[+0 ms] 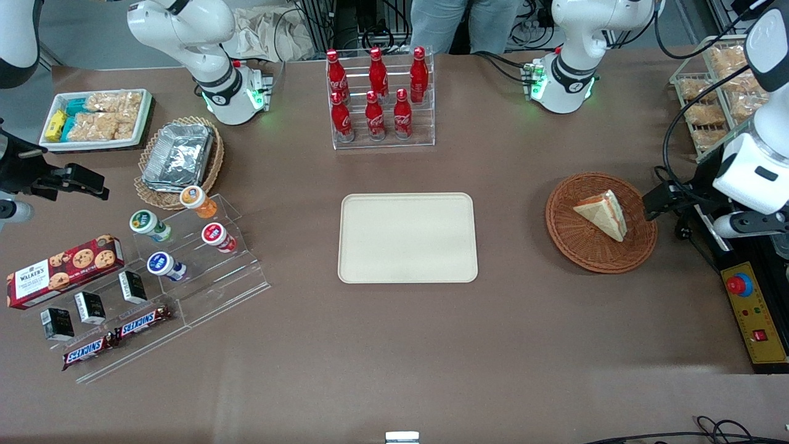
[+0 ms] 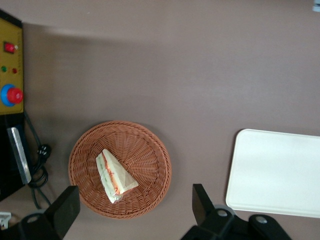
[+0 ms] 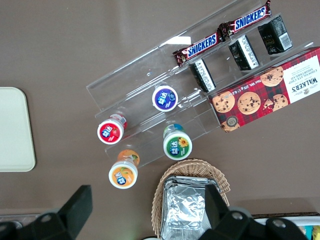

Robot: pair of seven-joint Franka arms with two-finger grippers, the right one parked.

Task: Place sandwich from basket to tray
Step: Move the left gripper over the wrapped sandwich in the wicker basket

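1. Plainly, front view: triangular white-bread sandwich [image 1: 603,214] lying in the round reddish-brown wicker basket [image 1: 564,231], apart from the bare cream rectangular tray [image 1: 407,238]; left arm's gripper [image 1: 662,203] just beside the basket, fingertips hard to make out.
2. Left wrist view: black fingers [image 2: 64,210] spread wide, holding nothing, partly cut off at the frame edge.
3. Right wrist view: only a corner of the tray.

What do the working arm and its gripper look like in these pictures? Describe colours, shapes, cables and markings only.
The left arm has glossy white rounded shells with black joints, and black cables loop beside it. Its round white base has a black band and glows green. The gripper, beside the basket that holds the sandwich, has matte black, blocky, wedge-shaped fingers, spread wide, on a black body with round silver fittings.
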